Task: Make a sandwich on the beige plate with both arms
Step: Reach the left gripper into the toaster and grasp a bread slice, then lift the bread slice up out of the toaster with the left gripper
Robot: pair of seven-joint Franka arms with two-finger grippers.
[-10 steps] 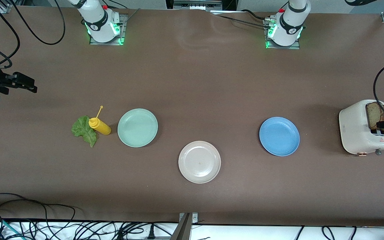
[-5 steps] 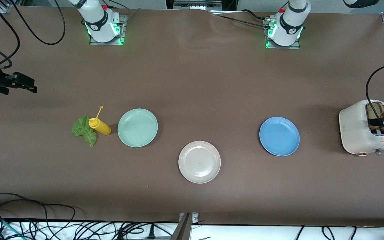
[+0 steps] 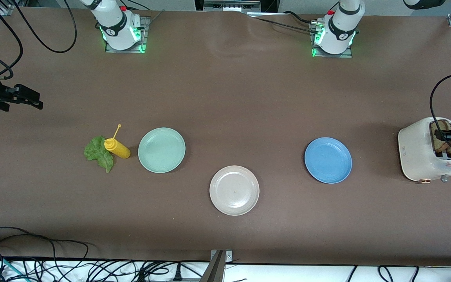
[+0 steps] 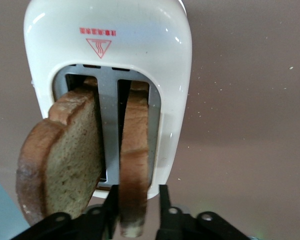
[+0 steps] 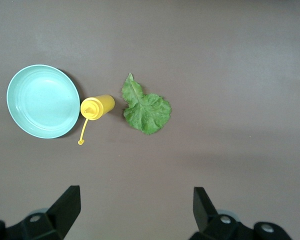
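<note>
Fingers point(image 4: 111, 210) of left gripper point(image 4: 135, 212) straddling one bread slice point(image 4: 134, 165) in toaster point(image 3: 421, 152), not visibly clamped. Right gripper point(image 5: 135, 207) spread wide, waiting above lettuce point(image 5: 146, 110). Beige plate point(image 3: 234, 190) bare mid-table; whole sandwich yet to build.

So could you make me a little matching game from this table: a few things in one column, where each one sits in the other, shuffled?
Things:
1. bread slices
2. lettuce leaf
3. beige plate
4. blue plate

Places:
A. beside the yellow bottle
B. nearest the front camera
C. in the toaster
D. between the toaster and the beige plate

Pairs: 1-C, 2-A, 3-B, 4-D
</note>
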